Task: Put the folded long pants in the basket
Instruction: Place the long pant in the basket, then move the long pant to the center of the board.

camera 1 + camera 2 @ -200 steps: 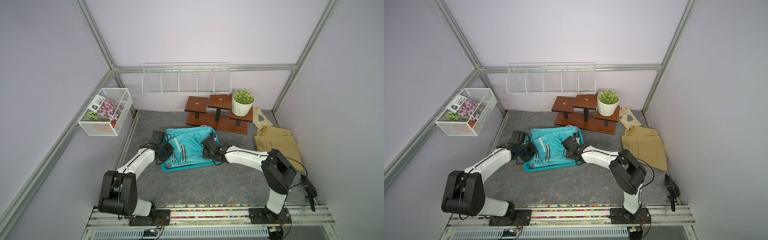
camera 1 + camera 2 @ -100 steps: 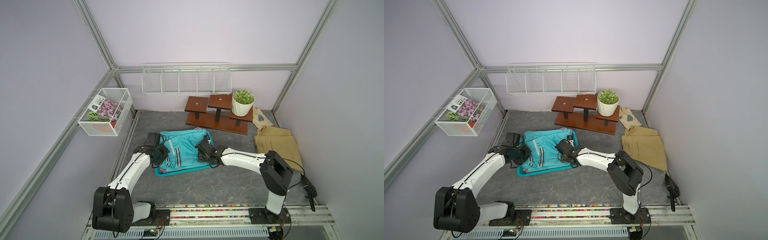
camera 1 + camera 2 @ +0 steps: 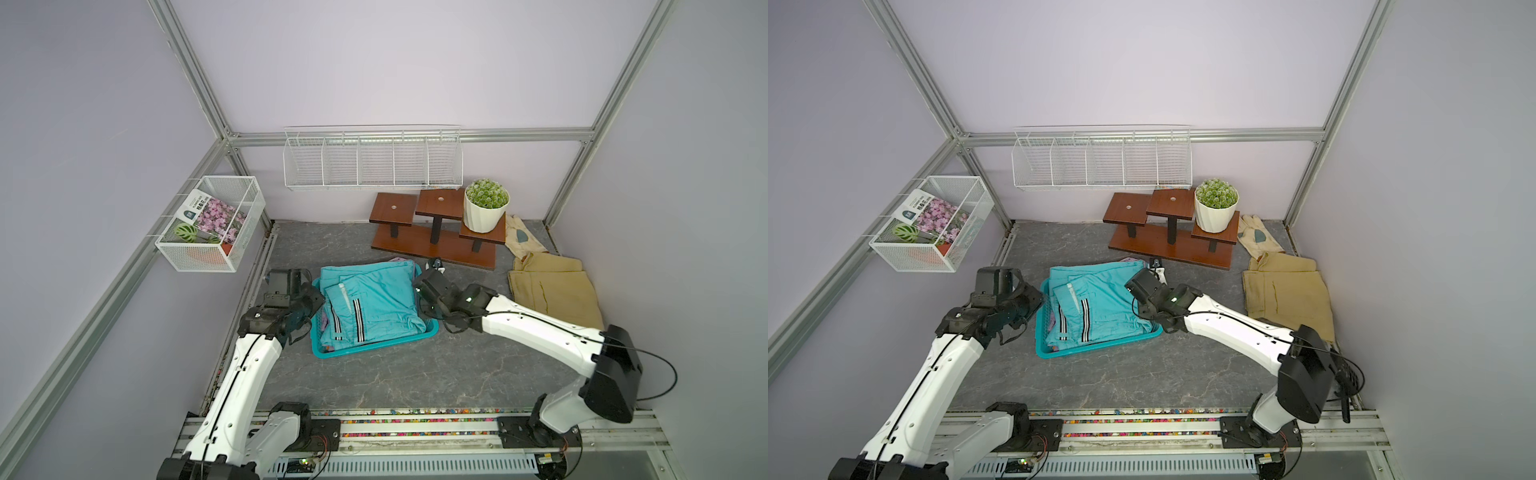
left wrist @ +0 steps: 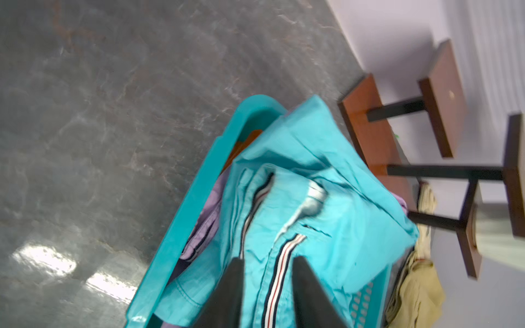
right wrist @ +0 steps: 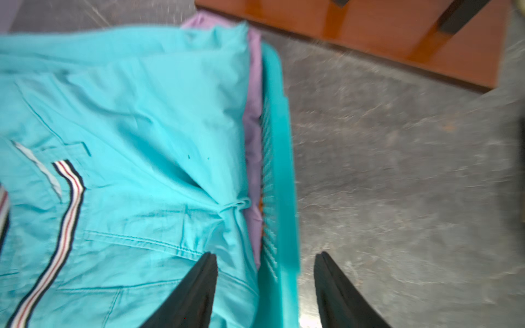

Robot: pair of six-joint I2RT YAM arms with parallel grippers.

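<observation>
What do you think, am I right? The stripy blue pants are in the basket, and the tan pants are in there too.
Not quite. The stripy blue pants lie in the basket, but the tan pants are not in there: they lie on the table, away from it, as both top views show.

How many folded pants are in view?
4: teal pants top the basket, lilac pants under them, orange pants barely showing beneath, khaki pants on the table. Others may hide underneath.
</observation>
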